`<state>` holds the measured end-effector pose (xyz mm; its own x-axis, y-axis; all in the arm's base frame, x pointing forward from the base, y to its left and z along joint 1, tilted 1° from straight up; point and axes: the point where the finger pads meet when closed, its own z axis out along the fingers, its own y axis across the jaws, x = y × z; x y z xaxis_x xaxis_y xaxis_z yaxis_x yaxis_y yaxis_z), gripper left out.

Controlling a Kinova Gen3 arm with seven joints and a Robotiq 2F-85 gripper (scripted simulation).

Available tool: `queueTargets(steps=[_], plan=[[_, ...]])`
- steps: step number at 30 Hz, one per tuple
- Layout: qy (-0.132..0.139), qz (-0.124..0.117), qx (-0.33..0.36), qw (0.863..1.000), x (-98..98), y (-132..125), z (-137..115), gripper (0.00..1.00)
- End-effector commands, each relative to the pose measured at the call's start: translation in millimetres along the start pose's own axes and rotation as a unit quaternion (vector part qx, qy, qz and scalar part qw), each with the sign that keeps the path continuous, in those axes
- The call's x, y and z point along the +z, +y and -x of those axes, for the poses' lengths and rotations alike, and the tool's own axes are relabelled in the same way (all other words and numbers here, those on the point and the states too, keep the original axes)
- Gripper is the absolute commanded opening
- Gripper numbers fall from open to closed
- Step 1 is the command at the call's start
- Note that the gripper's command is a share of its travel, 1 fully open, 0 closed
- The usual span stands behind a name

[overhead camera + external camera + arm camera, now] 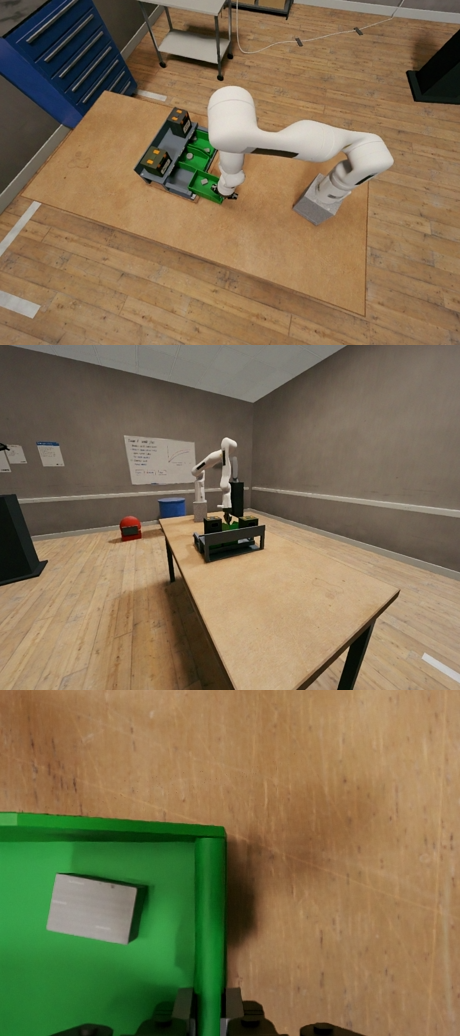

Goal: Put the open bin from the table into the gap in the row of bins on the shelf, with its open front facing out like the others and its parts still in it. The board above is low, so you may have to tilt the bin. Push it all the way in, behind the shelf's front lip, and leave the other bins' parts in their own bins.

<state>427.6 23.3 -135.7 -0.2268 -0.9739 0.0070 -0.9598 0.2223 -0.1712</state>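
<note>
At bin's rim, hand (224, 193) (227, 518) (209, 1015) nearly shut, gripping green wall (210, 915).

The open green bin (208, 189) (233, 526) (210, 900) is sitting toward four o'clock of the shelf gap (180, 179), carrying one grey block (204, 181) (91, 908) (a plain rectangular one).

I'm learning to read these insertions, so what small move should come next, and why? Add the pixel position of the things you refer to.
Probably ease the bin (207, 190) (100, 980) a little farther toward the gap (180, 180), keeping it steady. The tool (224, 193) (228, 521) (209, 1015) is shut on its front edge, its far end already reaches the shelf's front, and the grey block (204, 181) (92, 908) lies inside.
</note>
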Motion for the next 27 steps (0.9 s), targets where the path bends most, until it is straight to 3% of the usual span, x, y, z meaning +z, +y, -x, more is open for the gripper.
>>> queueTargets(steps=[1, 10, 22, 27], plan=[[-0.001, -0.002, 0.0, 1.0, -1.2, -1.8, 0.5, 0.1], [-0.001, -0.002, 0.0, 1.0, -12.3, -4.1, 0.7, 0.1], [-0.001, -0.002, 0.0, 1.0, -12.3, -4.1, 0.7, 0.1], [0.0, 0.029, 0.0, 1.0, -11.8, -3.2, 0.5, 0.1]])
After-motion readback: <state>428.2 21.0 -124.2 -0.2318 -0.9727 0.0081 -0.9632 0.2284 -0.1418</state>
